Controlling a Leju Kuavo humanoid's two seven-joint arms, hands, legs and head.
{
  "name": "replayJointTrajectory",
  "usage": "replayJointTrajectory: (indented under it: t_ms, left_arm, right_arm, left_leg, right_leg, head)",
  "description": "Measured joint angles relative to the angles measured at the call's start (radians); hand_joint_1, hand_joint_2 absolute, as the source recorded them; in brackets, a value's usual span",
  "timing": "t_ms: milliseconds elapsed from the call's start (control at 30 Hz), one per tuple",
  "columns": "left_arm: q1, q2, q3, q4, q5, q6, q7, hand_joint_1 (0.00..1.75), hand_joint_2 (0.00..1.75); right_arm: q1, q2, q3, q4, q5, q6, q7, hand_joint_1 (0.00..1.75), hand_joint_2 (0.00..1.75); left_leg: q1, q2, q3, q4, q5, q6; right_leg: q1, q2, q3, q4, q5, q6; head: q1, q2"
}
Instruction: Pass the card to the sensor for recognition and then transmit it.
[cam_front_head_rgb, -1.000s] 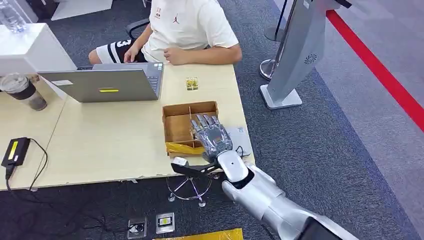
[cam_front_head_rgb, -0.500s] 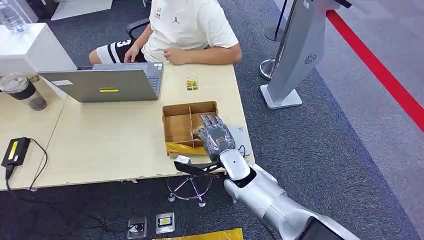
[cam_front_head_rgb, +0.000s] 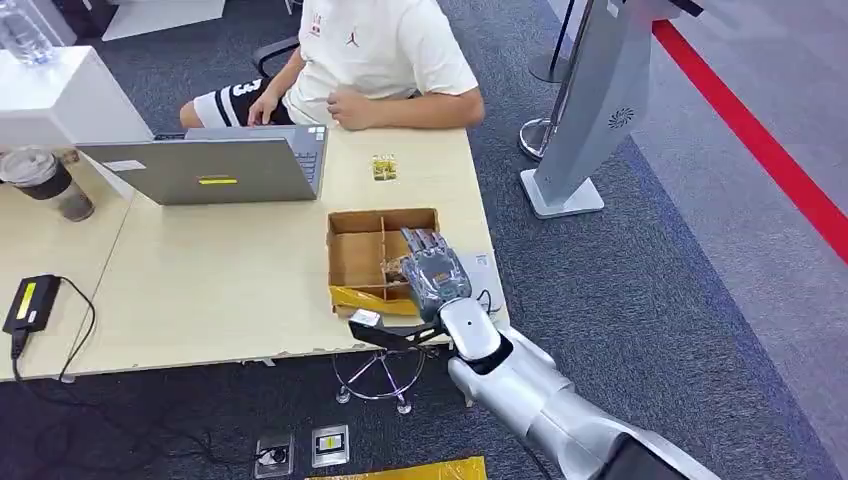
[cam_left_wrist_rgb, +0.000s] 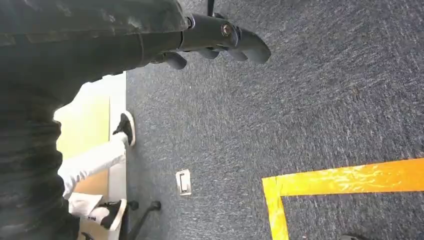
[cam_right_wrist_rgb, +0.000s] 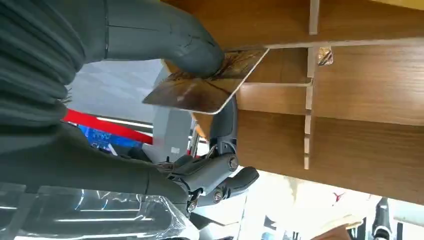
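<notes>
Pinching card (cam_right_wrist_rgb: 207, 82), right robot hand (cam_front_head_rgb: 432, 272) over box (cam_front_head_rgb: 355, 262)

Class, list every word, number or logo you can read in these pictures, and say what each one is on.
"3": white numeral on the person's dark shorts.
Red logo and small red chest mark on the person's white T-shirt: no letters legible.
Yellow label on the laptop: blurred.
Card in the right hand: patterned, no readable text.

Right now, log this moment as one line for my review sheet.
stage: picking card | right hand: over wooden divided box, thumb and fingers pinching card | left hand: hanging, holds nothing | person seated at laptop
</notes>
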Motion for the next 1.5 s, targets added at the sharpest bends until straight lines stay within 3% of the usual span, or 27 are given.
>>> replayJointTrajectory:
  t_ms: [200, 233, 500, 1233, 1300, 1400, 1500]
  left_arm:
    - [0.000, 0.000, 0.000, 0.000, 0.000, 0.000, 0.000, 0.00, 1.75]
    - [0.000, 0.000, 0.000, 0.000, 0.000, 0.000, 0.000, 0.00, 1.75]
    - [0.000, 0.000, 0.000, 0.000, -0.003, -0.003, -0.008, 0.00, 1.75]
    - [0.000, 0.000, 0.000, 0.000, -0.003, 0.000, -0.008, 0.00, 1.75]
    - [0.000, 0.000, 0.000, 0.000, -0.002, 0.001, -0.008, 0.00, 1.75]
    - [0.000, 0.000, 0.000, 0.000, 0.002, 0.009, -0.008, 0.00, 1.75]
    - [0.003, -0.003, 0.003, 0.000, 0.008, 0.024, -0.004, 0.00, 1.75]
  right_arm:
    - [0.000, -0.004, 0.000, 0.000, 0.000, 0.002, 0.000, 1.36, 1.75]
    - [0.000, -0.005, 0.000, 0.000, 0.000, 0.002, 0.000, 1.48, 1.75]
    - [0.000, -0.012, 0.000, 0.000, 0.000, 0.002, 0.001, 1.69, 1.75]
    - [0.003, -0.013, -0.001, -0.006, 0.009, -0.035, -0.002, 1.75, 1.75]
    - [0.005, -0.014, -0.002, -0.010, 0.009, -0.062, -0.002, 1.75, 1.75]
    - [0.011, -0.014, -0.020, -0.046, 0.006, -0.157, 0.000, 1.75, 1.75]
    - [0.023, -0.028, -0.063, -0.190, -0.003, -0.229, 0.029, 1.75, 1.75]
  left_leg:
    - [0.000, 0.000, 0.000, 0.000, 0.000, 0.000]
    - [0.000, 0.000, 0.000, 0.000, 0.000, 0.000]
    - [0.000, 0.000, 0.000, 0.000, 0.000, 0.000]
    - [0.000, 0.000, 0.000, 0.000, 0.000, 0.000]
    - [0.000, 0.000, 0.000, 0.000, 0.000, 0.000]
    - [0.000, 0.000, 0.000, 0.000, 0.000, 0.000]
    - [0.000, 0.000, 0.000, 0.000, 0.000, 0.000]
  right_leg:
    - [0.000, 0.000, 0.000, 0.000, 0.000, 0.000]
    - [0.000, 0.000, 0.000, 0.000, 0.000, 0.000]
    - [0.000, 0.000, 0.000, 0.000, 0.000, 0.000]
    - [0.000, 0.000, 0.000, 0.000, 0.000, 0.000]
    - [0.000, 0.000, 0.000, 0.000, 0.000, 0.000]
    - [0.000, 0.000, 0.000, 0.000, 0.000, 0.000]
    - [0.000, 0.000, 0.000, 0.000, 0.000, 0.000]
  head:
    - [0.000, 0.000]
    - [0.000, 0.000]
    - [0.000, 0.000]
    - [0.000, 0.000]
    - [0.000, 0.000]
    - [0.000, 0.000]
    - [0.000, 0.000]
